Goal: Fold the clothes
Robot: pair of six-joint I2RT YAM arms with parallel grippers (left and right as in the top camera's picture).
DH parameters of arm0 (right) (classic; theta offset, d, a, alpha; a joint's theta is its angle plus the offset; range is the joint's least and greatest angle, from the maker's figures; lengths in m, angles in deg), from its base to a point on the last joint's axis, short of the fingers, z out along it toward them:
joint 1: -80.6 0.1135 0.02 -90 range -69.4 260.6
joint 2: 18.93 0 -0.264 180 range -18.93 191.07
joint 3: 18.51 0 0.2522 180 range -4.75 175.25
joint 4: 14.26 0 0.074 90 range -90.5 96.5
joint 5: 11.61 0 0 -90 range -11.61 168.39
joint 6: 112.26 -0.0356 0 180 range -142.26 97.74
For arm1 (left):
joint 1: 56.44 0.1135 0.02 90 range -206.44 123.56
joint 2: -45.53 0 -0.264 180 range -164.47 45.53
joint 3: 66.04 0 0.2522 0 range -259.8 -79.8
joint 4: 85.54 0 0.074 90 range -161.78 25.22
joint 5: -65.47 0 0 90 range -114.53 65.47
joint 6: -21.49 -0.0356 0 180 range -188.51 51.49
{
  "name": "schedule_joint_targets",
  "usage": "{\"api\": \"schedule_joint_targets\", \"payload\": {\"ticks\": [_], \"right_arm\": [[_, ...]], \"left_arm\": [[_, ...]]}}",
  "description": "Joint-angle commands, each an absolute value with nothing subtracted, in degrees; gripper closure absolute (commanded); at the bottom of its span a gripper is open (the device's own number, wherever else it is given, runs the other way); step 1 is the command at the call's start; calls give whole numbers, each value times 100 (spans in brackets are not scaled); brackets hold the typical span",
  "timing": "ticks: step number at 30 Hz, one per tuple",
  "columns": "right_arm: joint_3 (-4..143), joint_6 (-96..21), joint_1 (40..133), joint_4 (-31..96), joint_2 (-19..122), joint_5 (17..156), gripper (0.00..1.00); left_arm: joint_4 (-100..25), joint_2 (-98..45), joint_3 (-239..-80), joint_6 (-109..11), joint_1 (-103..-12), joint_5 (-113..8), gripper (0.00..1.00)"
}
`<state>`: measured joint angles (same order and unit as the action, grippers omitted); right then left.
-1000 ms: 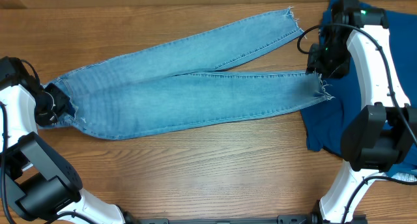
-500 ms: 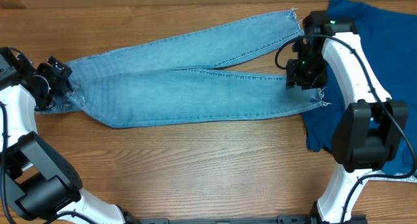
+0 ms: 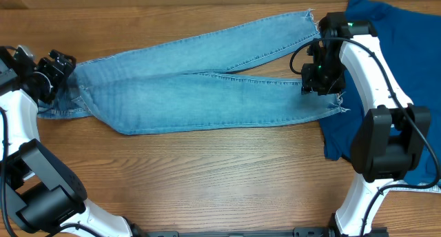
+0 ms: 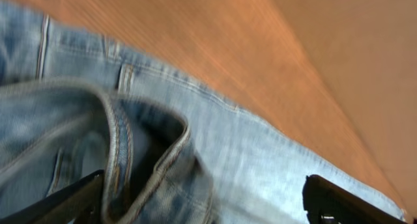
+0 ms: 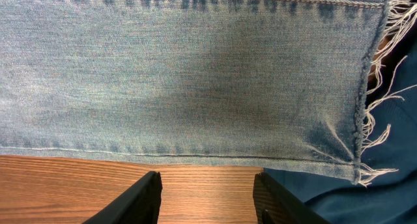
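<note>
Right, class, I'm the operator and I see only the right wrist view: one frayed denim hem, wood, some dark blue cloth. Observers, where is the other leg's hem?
Observer: The jeans lie flat; the other hem lies farther back on the table, the legs splayed apart there.
Operator: And the waist end?
Observer: The left gripper is open at the rumpled waistband.
Operator: That blue cloth?
Observer: A large dark blue garment spread across the table's right end.
</note>
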<state>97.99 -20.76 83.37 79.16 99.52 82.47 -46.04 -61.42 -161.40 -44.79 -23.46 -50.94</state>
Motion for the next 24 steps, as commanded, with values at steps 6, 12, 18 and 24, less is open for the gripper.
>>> {"api": "schedule_joint_targets", "payload": {"ticks": [6, 12, 18, 24], "right_arm": [[9779, -2057, 8350, 7938, 9882, 8258, 51], [9779, -2057, 8350, 7953, 9882, 8258, 51], [9779, -2057, 8350, 7949, 9882, 8258, 51], [9779, -2057, 8347, 7911, 9882, 8256, 50]], "left_arm": [[-5896, -6199, -16182, -4466, -2537, -5142, 0], [-6136, -6191, -16193, -4468, -2580, -5796, 6], [-5865, -5810, -16258, -4514, -2392, -6764, 48], [-4136, -4864, -16258, -6684, -2593, -6080, 50]]}}
